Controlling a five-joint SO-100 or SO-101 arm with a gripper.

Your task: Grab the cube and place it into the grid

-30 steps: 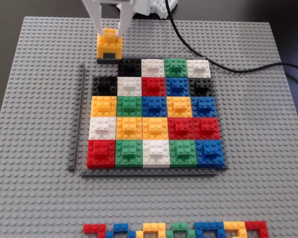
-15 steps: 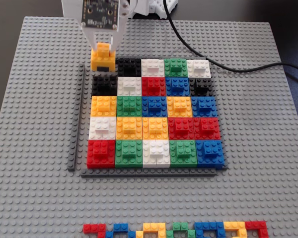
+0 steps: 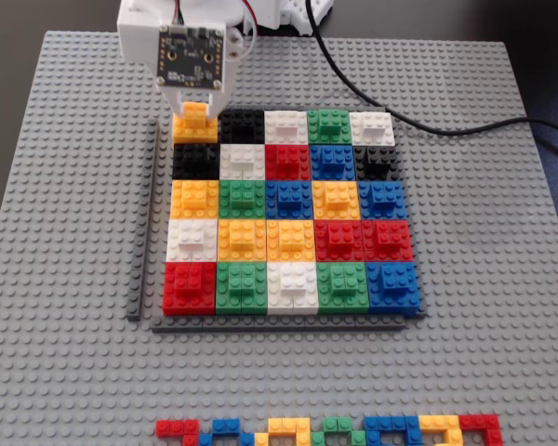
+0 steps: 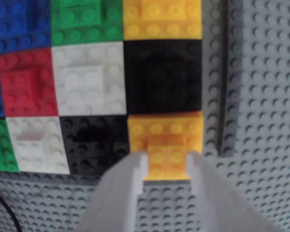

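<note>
The yellow-orange cube [image 3: 193,128] sits in the far-left corner cell of the grid [image 3: 288,200] in the fixed view, slightly higher than its neighbours. My white gripper [image 3: 196,102] hangs right over it, its fingers closed on the cube's small raised top brick. In the wrist view the cube [image 4: 165,128] lies beside a black block, and my gripper [image 4: 166,160] has its two fingers [image 4: 133,183] pressed against both sides of the raised brick. The grid [image 4: 89,82] fills the upper left of that view.
The grey studded baseplate [image 3: 502,279] carries everything. Thin dark grey strips [image 3: 144,223] edge the grid's left and front sides. A row of small multicoloured bricks [image 3: 325,430] lies at the front edge. A black cable [image 3: 428,125] runs across the far right.
</note>
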